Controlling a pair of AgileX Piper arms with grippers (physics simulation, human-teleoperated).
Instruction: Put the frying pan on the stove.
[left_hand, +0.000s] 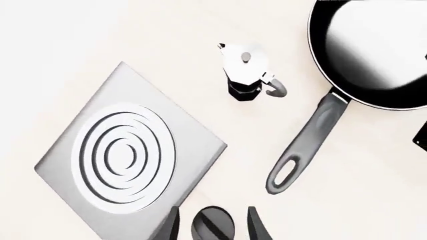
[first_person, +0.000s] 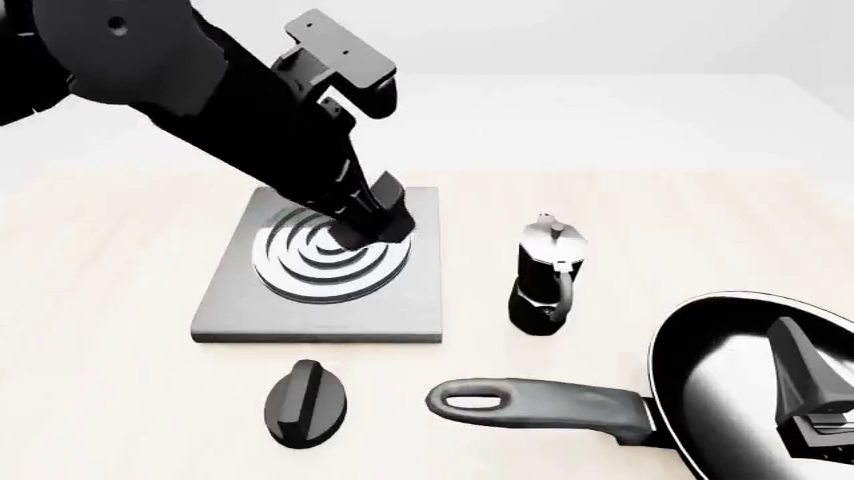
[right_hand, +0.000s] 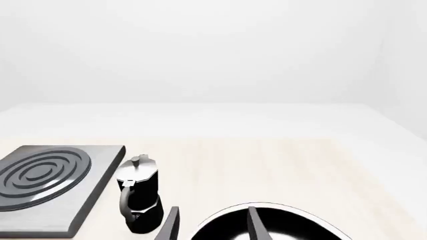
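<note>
The frying pan lies at the front right of the table, its long grey handle pointing left. It also shows in the left wrist view and the right wrist view. The stove lies left of centre, flat, with nothing on it; it also shows in both wrist views. My left gripper is open and empty, held high over the stove. My right gripper is open and empty, over the pan's bowl, with the pan's far rim showing between its fingers.
A black-and-silver moka pot stands upright between the stove and the pan. A small black oval knob lies in front of the stove, left of the handle's loop; in the left wrist view it shows between my fingers.
</note>
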